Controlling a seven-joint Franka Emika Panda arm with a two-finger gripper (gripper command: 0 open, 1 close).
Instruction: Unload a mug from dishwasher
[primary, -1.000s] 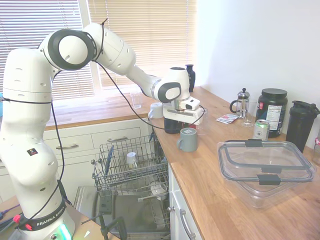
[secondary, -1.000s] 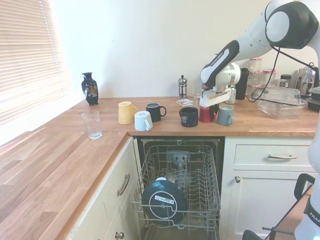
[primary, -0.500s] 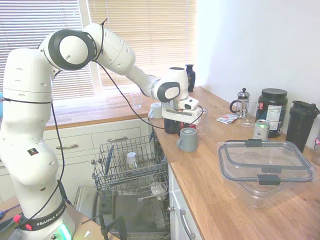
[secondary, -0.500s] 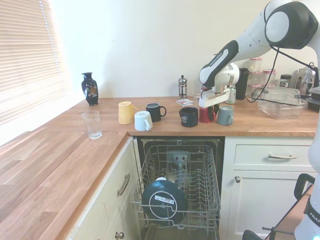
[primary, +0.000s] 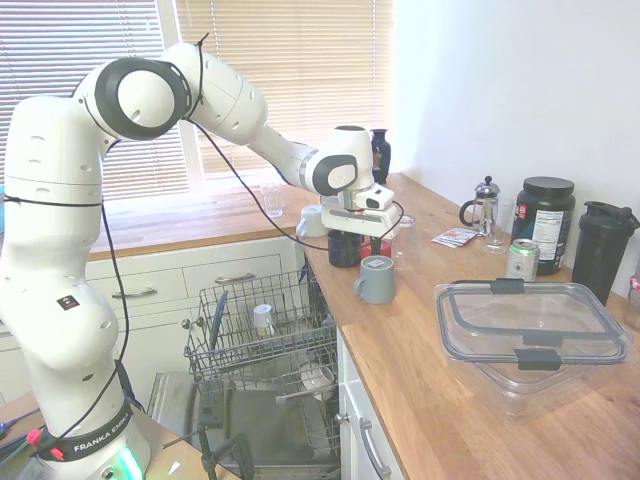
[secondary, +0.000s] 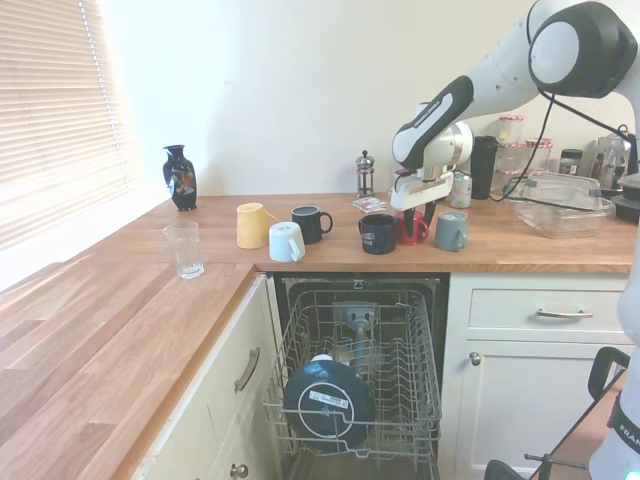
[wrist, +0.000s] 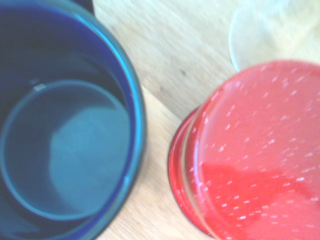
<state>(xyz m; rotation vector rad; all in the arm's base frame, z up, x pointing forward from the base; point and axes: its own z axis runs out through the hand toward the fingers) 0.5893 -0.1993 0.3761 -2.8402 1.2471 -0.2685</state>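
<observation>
Wooden counter (secondary: 330, 255) in a white kitchen, dishwasher (secondary: 355, 385) open below.
Red mug (secondary: 412, 228) standing there between navy mug (secondary: 378, 234) and grey mug (secondary: 451, 231); gripper (secondary: 420, 207) just above, fingers parted, empty.

Bright daylight pours through the slatted window blinds (primary: 270, 70), washing them pale in both exterior views; the white wall looks evenly lit. Soft shadows lie on the wooden tabletop (primary: 450, 390). The wrist view is blurred, with the red mug (wrist: 255, 150) glossy and speckled with highlights.
</observation>
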